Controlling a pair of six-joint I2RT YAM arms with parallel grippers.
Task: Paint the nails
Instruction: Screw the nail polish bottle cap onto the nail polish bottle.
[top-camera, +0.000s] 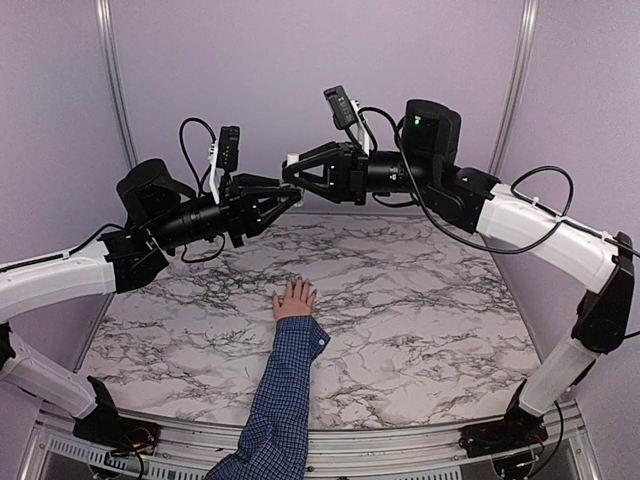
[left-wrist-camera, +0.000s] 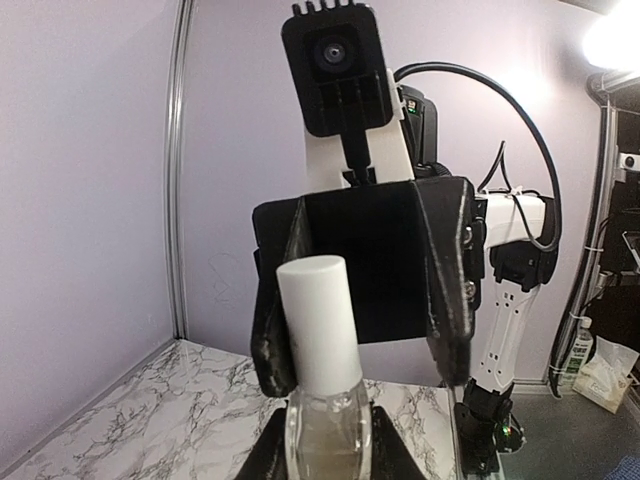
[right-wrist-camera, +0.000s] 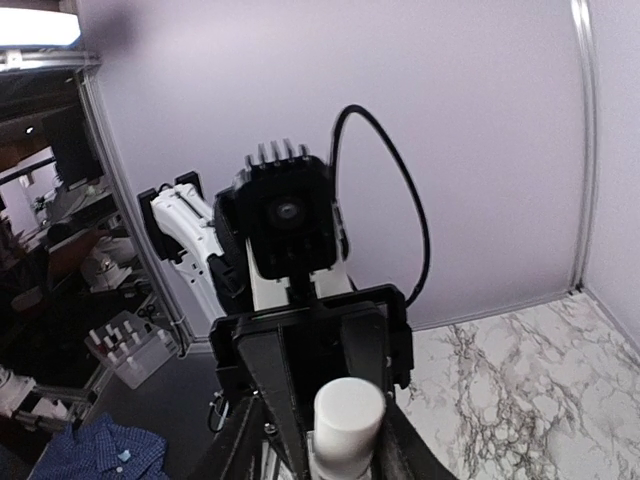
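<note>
Both arms are up, tools meeting nose to nose in mid-air over the far half of the marble table (top-camera: 430, 300), in front of the lilac back wall (top-camera: 300, 60).

Left gripper (top-camera: 282, 197): clamped on a small clear polish bottle (left-wrist-camera: 325, 435), squeezing the glass body between its two fingers. The bottle stands upright in the left wrist view, with its white cap (left-wrist-camera: 315, 320) sticking out past the fingertips.

Right gripper (top-camera: 297, 172): pointed straight at the left one, jaws straddling the white cap. In the left wrist view one finger sits right against the cap and the other stands off it with a clear gap, so the jaws are apart and not pinching. The right wrist view agrees: cap end centred between its fingers, with a dark gap on one side. The cap is on the bottle neck; no brush is visible.

The nails (top-camera: 297, 285): on a small hand (top-camera: 294, 302) lying flat, palm down, near the middle of the table, below and just in front of where the tools meet. The fingers are spread and point away from the arm bases. A blue checked sleeve (top-camera: 285, 390) runs from the wrist back to the near edge, between the two bases. The nails themselves are too small to make out; I can't tell if there's any polish on them. Both tools are well clear of the hand.
</note>
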